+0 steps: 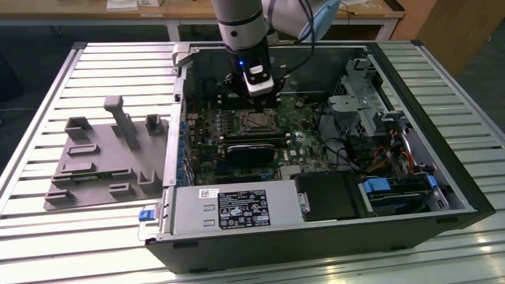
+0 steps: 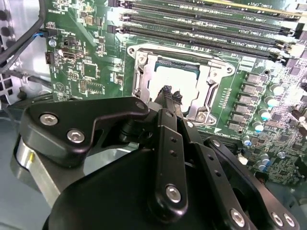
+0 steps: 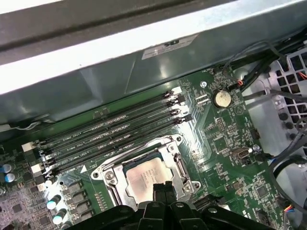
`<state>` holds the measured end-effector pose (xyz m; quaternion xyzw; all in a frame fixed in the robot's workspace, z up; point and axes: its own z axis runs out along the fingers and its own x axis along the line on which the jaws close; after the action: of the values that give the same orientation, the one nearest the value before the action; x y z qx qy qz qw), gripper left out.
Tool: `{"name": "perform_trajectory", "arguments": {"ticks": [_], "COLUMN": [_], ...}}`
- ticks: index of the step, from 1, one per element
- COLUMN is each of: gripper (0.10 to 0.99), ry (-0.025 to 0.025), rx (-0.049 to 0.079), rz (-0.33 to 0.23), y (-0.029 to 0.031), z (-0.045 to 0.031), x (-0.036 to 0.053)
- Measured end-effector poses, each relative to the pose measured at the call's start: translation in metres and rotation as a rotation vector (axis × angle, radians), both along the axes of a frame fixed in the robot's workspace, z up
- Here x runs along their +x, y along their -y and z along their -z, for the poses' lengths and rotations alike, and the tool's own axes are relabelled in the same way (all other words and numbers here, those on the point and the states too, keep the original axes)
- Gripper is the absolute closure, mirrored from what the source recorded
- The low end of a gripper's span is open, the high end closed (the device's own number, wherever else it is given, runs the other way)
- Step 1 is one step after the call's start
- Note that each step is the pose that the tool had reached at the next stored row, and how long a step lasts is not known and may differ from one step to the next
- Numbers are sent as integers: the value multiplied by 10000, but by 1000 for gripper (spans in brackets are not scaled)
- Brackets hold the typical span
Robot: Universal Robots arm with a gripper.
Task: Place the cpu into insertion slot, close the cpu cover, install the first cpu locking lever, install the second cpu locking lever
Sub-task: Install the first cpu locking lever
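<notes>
We note: cpu (image 3: pixel 141 177) in insertion slot (image 1: pixel 245 122), cpu cover (image 3: pixel 178 164) over it, memory slots (image 3: pixel 110 139) alongside. Exterior view: fixture plate (image 1: pixel 103 160) on surface (image 1: pixel 47 106), 9 o'clock of the case (image 1: pixel 316 236).

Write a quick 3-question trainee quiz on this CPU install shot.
1. True or false: the chip lies on the grey tray outside the computer.
2. The gripper is poised right above: A) the chip, B) the power supply, C) the drive bay.
3. Fill in: ___ long black memory slots run side by side next to the chip.

Key: 1 false; 2 A; 3 four.
</notes>
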<state>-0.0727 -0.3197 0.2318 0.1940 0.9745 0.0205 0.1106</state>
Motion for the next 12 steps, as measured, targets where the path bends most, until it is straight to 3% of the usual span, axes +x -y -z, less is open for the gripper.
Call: {"name": "perform_trajectory", "arguments": {"ticks": [6,12], "gripper": [984,984], "ry": [-3,-1], "rx": [-275,-292], "rz": [-703,-1247], "y": [0,0], "z": [7,23], "x": [0,1]}}
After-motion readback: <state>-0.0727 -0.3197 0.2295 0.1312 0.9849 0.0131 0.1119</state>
